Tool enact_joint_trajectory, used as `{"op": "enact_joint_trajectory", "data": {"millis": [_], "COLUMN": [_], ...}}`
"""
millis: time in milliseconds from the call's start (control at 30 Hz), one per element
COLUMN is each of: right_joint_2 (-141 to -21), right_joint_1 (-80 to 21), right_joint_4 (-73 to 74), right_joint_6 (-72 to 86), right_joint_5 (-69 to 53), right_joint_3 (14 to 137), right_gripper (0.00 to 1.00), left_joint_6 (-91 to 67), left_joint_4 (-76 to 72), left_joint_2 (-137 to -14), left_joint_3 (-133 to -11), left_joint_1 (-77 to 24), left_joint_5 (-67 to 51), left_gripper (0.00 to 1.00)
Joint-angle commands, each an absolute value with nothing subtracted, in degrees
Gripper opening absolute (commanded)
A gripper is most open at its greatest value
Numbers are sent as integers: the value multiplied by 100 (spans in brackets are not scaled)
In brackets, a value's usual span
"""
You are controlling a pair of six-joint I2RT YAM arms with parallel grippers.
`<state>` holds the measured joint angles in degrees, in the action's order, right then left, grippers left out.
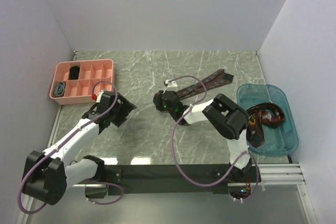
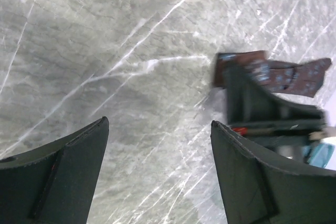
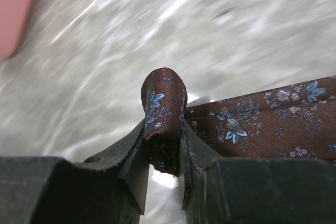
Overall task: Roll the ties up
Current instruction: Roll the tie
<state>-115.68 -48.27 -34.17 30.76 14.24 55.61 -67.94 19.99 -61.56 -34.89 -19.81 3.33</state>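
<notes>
Far left on the grey marbled surface [image 1: 157, 135]: pink compartment tray [image 1: 107, 64], with a black coiled tie [image 1: 74, 71] in a far compartment and a grey-blue coiled tie [image 1: 60, 88] in the near-left corner compartment. Just right of the tray: left end effector [image 1: 122, 109], fingers [image 2: 68, 161] wide apart over bare marble, nothing between them. Near the middle: right end effector [image 3: 163, 145], clamped on the rolled-over end of the brown floral tie [image 3: 163, 103], small blue flowers plain on the cloth. From that grip, the rest of the tie flat on the surface, angled away to the far right, wide pointed end farthest out. Far right: blue bin [image 1: 278, 140], with dark red-brown patterned ties [image 1: 268, 115] heaped loosely inside, one extending toward the near-left rim.
</notes>
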Motion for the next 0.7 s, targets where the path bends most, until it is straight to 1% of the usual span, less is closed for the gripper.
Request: {"op": "enact_joint_trajectory", "data": {"millis": [0,133,300,367,500,533,667], "right_joint_2": [-11944,-11979,-12146,-12216,-12296,-12305,-12419], "right_joint_1": [-4579,-4763,-4895,-4887,-4694,-4641,-4386], "right_joint_4": [-2144,-2363,-2908,-3058,-3400,-3732,-4271], "right_joint_6": [2506,2601,3136,3348,4198,4375,5167], "right_joint_5": [1652,1381,328,150,-245,-420,-800], "right_joint_3": [5247,5107,4879,4825,4475,4369,4000], "right_gripper": [0,0,0,0,0,0,0], "left_joint_6": [-6627,-6653,-6715,-6741,-6785,-6776,-6794], "left_joint_4": [1697,1548,1336,1266,1081,1055,932], "left_joint_2": [-6362,-6513,-6810,-6899,-7197,-7268,-7619], "left_joint_3": [-3630,-3665,-3647,-3691,-3805,-3901,-4095], "left_joint_1": [-1942,-1942,-1951,-1951,-2004,-2074,-2294], "left_joint_5": [176,-8,-290,-307,-369,-352,-255], "left_gripper": [84,83,83,83,82,82,82]}}
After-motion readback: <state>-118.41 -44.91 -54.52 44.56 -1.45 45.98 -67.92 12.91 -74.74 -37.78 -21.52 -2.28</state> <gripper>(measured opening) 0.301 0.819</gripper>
